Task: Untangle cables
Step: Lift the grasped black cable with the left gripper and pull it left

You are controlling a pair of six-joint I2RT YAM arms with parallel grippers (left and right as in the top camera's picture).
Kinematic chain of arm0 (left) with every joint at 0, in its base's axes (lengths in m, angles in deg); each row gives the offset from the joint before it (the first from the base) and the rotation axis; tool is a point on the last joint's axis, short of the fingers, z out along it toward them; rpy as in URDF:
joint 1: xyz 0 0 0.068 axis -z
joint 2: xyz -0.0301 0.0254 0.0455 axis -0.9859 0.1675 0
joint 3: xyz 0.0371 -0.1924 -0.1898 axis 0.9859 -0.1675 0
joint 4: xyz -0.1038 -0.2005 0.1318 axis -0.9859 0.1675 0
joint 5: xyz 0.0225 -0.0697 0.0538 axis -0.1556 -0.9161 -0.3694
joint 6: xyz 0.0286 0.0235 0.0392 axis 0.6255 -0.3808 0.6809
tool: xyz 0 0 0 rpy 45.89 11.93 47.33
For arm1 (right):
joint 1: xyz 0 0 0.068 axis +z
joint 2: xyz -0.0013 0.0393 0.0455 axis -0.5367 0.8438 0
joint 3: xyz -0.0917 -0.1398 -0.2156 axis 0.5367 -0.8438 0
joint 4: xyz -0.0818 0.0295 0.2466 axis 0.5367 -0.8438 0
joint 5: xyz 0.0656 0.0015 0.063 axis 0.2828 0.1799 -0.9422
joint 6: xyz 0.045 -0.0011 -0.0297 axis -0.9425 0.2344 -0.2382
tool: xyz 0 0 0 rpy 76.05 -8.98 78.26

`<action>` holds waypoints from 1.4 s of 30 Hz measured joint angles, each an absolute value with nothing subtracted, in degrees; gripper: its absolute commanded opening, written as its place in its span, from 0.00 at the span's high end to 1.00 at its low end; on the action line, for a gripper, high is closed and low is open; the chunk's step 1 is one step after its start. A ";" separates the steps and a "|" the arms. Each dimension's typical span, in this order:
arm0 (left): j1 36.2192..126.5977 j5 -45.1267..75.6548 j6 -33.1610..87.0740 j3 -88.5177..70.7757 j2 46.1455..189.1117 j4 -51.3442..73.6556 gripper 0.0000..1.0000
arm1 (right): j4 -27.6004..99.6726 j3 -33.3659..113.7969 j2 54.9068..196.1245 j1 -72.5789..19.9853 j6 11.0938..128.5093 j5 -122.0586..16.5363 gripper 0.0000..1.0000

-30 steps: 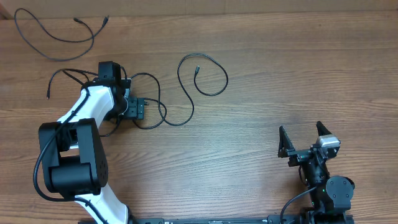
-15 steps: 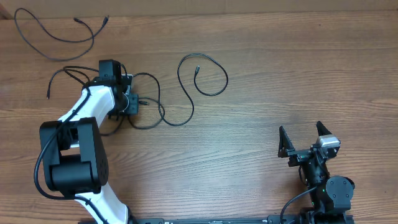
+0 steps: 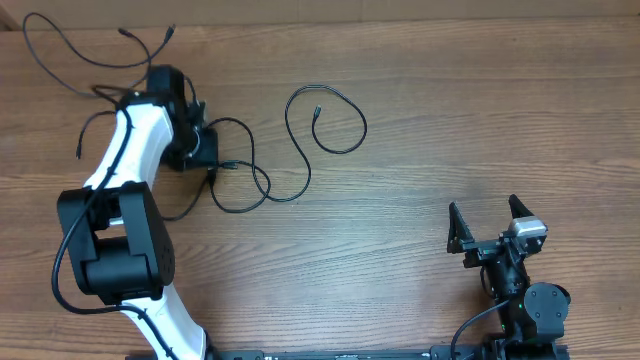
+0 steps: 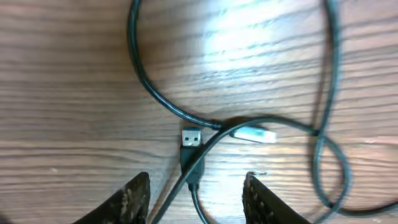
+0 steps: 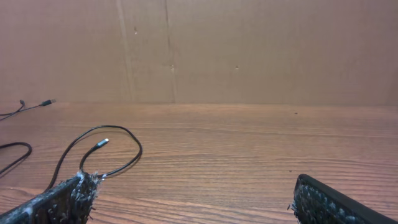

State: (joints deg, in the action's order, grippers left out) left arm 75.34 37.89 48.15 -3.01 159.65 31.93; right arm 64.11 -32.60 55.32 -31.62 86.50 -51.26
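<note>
The left gripper [image 4: 196, 190] has drawn back toward 11 o'clock, fingers spread. The cables [image 4: 191, 158] lie released and looser at the table's 10 o'clock. The right gripper [image 3: 490, 222] idles, also spread.

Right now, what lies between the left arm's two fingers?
A black cable ending in a USB plug lies between the fingers of the open left gripper, a second strand crossing it; the left wrist view shows this.

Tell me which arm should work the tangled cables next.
Left. The left arm holds its open jaws right over the crossed cables. The right arm sits far from them, jaws empty.
</note>
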 measured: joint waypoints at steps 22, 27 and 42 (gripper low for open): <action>72.68 50.10 45.02 -13.59 159.36 28.59 0.36 | 64.11 -32.60 55.32 -31.62 86.48 -51.29 0.00; 72.09 44.49 49.20 -15.12 159.36 25.81 0.36 | 64.16 -32.60 55.32 -31.62 86.50 -51.29 0.00; 71.98 39.74 51.16 -16.85 157.79 21.20 0.96 | 64.13 -32.60 55.32 -31.62 86.52 -51.26 0.00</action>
State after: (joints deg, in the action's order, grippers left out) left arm 71.98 39.74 51.16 -16.85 157.79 21.20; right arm 64.13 -32.60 55.32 -31.62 86.52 -51.26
